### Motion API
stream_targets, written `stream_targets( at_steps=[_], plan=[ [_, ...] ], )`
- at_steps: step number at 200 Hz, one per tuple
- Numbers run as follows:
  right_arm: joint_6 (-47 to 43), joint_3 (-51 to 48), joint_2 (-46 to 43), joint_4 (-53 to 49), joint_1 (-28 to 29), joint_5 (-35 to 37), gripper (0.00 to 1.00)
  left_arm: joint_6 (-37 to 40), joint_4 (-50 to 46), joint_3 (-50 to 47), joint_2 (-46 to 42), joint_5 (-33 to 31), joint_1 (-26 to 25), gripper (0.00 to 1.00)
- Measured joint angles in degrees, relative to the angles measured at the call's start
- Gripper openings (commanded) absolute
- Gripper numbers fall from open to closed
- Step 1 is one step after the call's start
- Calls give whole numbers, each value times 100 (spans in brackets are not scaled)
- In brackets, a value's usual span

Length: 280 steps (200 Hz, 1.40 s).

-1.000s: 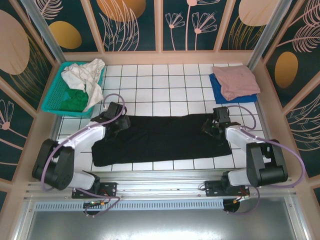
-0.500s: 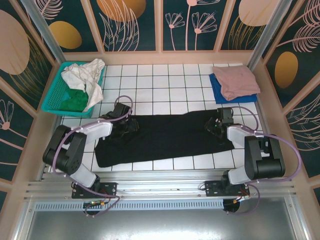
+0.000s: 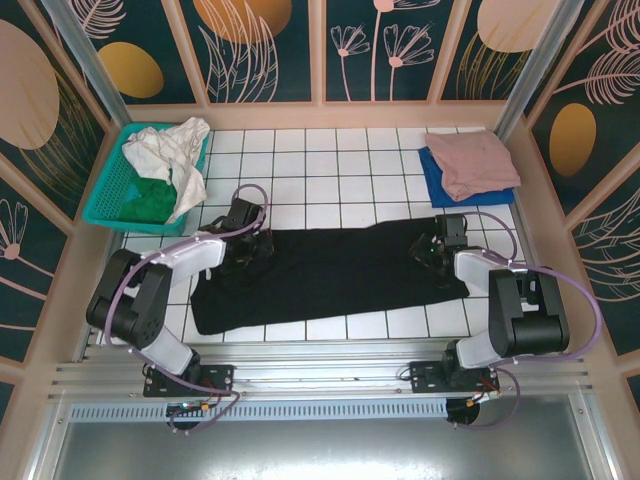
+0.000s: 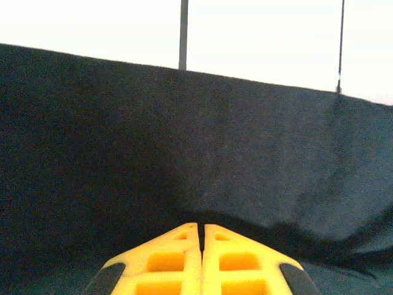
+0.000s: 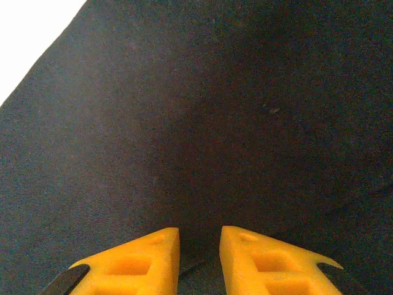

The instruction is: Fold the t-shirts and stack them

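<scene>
Both arms reach forward low over the white tiled table [image 3: 330,160], elbows bent and wrists dipped to the far edge of the black t-shirt [image 3: 330,280]. It lies spread in a long band across the middle of the table, between the two arms. The left gripper [image 3: 247,247] sits at the shirt's far left corner. In the left wrist view its yellow fingers [image 4: 172,261] press together, with a ridge of black cloth drawn up to their tips. The right gripper [image 3: 432,250] rests at the far right corner. In its wrist view the fingers [image 5: 135,264] stand a narrow gap apart with dark cloth between them, and we cannot tell whether that cloth is clamped. Seen from above, the grippers cover both far corners of the shirt. At the far right a dusty-pink t-shirt [image 3: 470,160] lies folded on a blue t-shirt [image 3: 436,182], hiding most of it. A teal basket [image 3: 103,200] at the far left holds crumpled white and green cloth.
</scene>
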Motion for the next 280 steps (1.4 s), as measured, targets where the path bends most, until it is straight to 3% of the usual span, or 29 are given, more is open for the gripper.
stream_targets(
  at_steps=[33, 56, 104, 121, 140, 148, 157, 169, 192, 223, 246, 280],
  plan=[
    [-4, 9, -4, -9, -13, 24, 26, -317, -321, 0, -876, -223, -404, 0],
    [-28, 13, -4, -22, -52, 22, 26, -745, -361, -83, -1283, -321, -1047, 0],
    [-111, 107, 9, -175, -87, 98, 26, -1788, -284, -798, -1351, -343, -2087, 5],
    [-155, 236, 94, -273, -98, 162, 25, -2068, -229, -907, -1351, -341, -2369, 17],
    [-216, 564, 269, -483, -98, 271, 25, -2347, -127, -896, -1351, -352, -2653, 25],
    [-245, 658, 284, -522, -98, 306, 25, -2424, -98, -887, -1351, -350, -2761, 33],
    [-271, 754, 282, -549, -98, 334, 25, -2544, -63, -876, -1351, -341, -2846, 51],
    [-299, 824, 256, -566, -92, 348, 25, -2667, -13, -872, -1353, -334, -2979, 58],
    [-293, 824, 79, -654, 9, 402, 25, -2852, 59, -894, -1491, -299, -3108, 71],
    [-114, 824, -306, -601, 811, 702, 25, -2809, -243, -883, -2253, -656, -3123, 93],
    [11, 824, -260, -376, 1397, 743, 25, -2610, -896, -584, -2627, -1224, -2992, 93],
    [81, 826, 302, -302, 1547, 872, 25, -2240, -835, -811, -2776, -1521, -2153, 90]
  ],
)
